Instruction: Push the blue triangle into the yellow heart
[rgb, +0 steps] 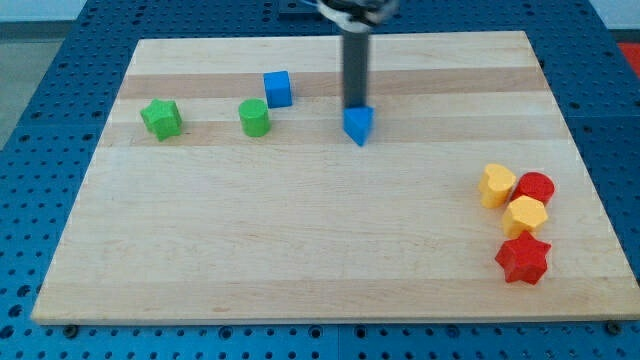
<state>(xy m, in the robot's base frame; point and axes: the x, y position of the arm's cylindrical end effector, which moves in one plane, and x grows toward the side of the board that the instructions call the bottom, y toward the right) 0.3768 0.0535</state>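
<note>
My tip (the upright dark rod's bare end, holding nothing) touches the blue triangle block's top edge, well apart from the yellow heart block.

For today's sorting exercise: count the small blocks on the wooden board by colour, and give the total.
Green: 2, green star block and green round block.
Blue: 2, blue cube and blue triangle block.
Yellow: 2, yellow heart block and yellow hexagon block.
Red: 2, red round block and red star block.
Total: 8

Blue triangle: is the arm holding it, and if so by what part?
Nothing is held. My tip only meets the top edge of the blue triangle block, on the side towards the view's top.
</note>
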